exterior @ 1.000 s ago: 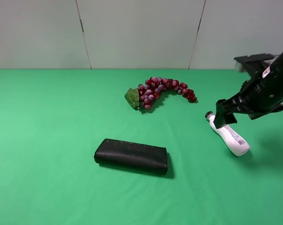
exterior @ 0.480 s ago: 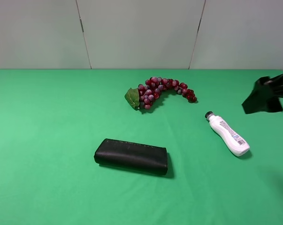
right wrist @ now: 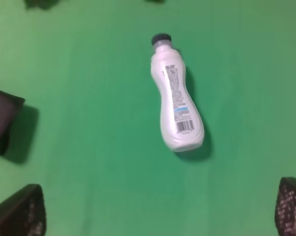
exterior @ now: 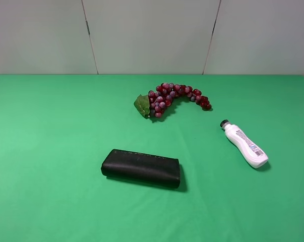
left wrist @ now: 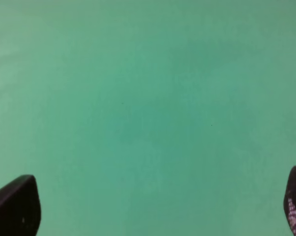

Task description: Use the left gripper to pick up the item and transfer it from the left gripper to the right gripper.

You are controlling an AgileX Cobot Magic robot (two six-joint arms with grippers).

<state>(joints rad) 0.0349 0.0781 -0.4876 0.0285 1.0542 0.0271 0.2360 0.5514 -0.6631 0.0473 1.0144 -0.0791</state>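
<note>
White bottle [right wrist: 175,104] lies flat on green cloth [exterior: 66,126], untouched, ahead of the wide-spread right tool [right wrist: 160,209]; left tool [left wrist: 148,206] likewise wide.

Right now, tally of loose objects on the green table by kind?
Bottle: 1
Grape bunch: 1
Black case: 1
Total: 3

There's a bunch of red grapes [exterior: 177,98] with a green leaf [exterior: 142,105] toward the back of the green table [exterior: 56,131], and a black oblong case [exterior: 140,168] lying nearer the front, well apart.
</note>
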